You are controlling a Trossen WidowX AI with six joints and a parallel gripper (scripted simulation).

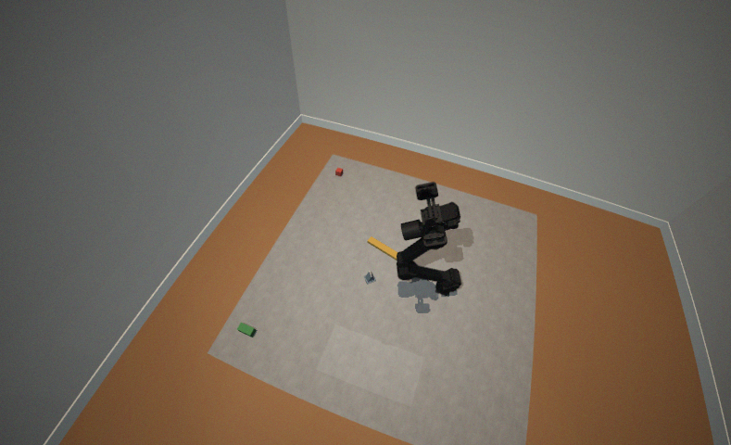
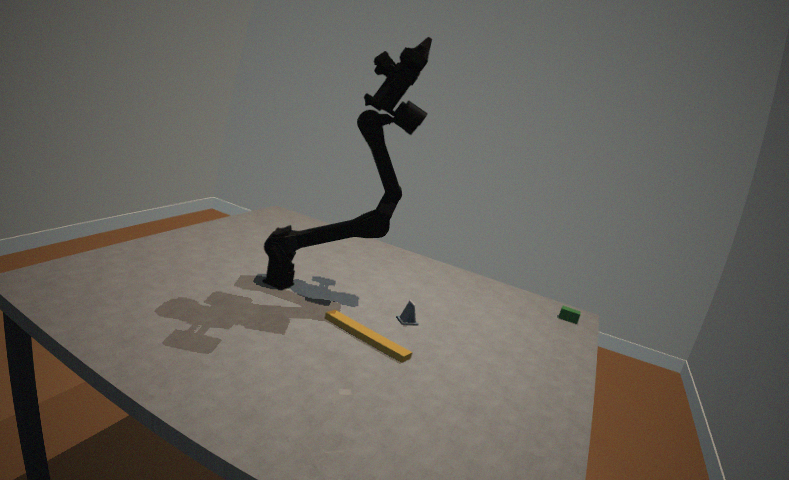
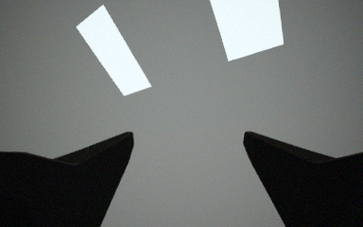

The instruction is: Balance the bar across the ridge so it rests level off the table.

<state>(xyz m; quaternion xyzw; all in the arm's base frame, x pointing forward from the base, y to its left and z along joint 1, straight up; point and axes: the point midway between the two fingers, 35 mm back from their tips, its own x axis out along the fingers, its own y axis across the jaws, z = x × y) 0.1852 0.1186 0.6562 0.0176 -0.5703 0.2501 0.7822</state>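
The yellow bar lies flat on the grey table. In the top view the arm hides its right end. The small dark blue-grey ridge stands on the table a short way from the bar, with nothing on it. My gripper is open, with nothing between its fingers. It is raised high above the table and points upward, far from the bar and the ridge. The wrist view shows neither of them.
A green block lies near a table corner, beyond the ridge. A small red cube sits near another corner in the top view. The arm's base stands on the table behind the bar.
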